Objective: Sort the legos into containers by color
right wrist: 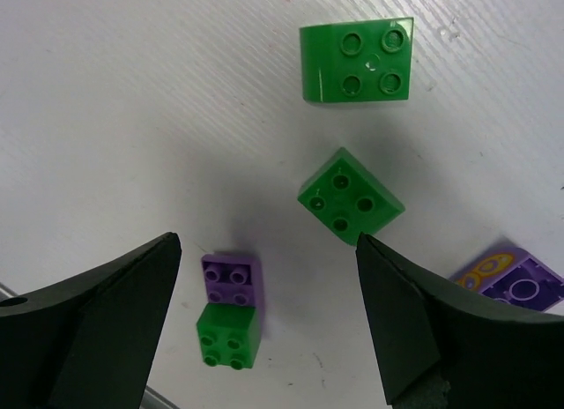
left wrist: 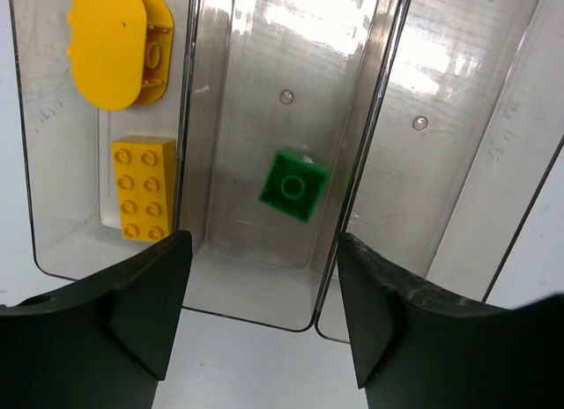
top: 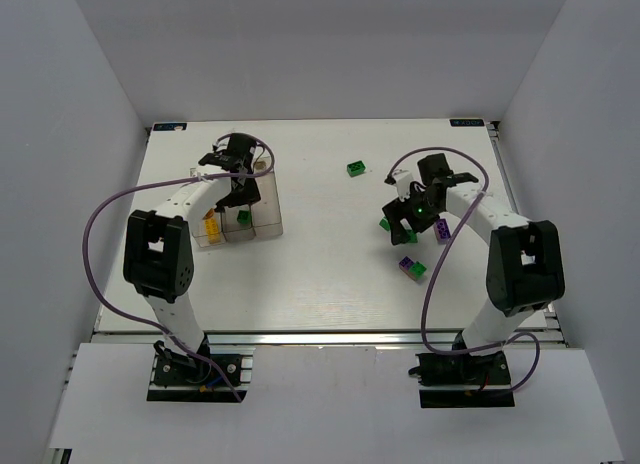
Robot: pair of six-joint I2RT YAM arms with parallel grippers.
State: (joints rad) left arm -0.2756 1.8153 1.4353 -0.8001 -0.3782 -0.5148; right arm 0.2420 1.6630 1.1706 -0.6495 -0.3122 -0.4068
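Observation:
The clear three-bin tray (top: 272, 227) stands at the left. My left gripper (top: 238, 191) hovers over it, open and empty. In the left wrist view the tray (left wrist: 381, 118) holds a yellow brick (left wrist: 143, 189) and a rounded yellow piece (left wrist: 110, 43) in the left bin. A tilted green brick (left wrist: 293, 186) is in the middle bin, and the right bin looks empty. My right gripper (right wrist: 264, 321) is open above loose legos: two green bricks (right wrist: 355, 61) (right wrist: 351, 196), a purple brick (right wrist: 231, 279) touching a green one (right wrist: 229, 336), and a printed purple brick (right wrist: 515, 284).
One green brick (top: 355, 168) lies alone at the back middle of the white table. White walls enclose the table on the left, right and back. The purple-and-green pair (top: 412, 268) lies nearest the front edge.

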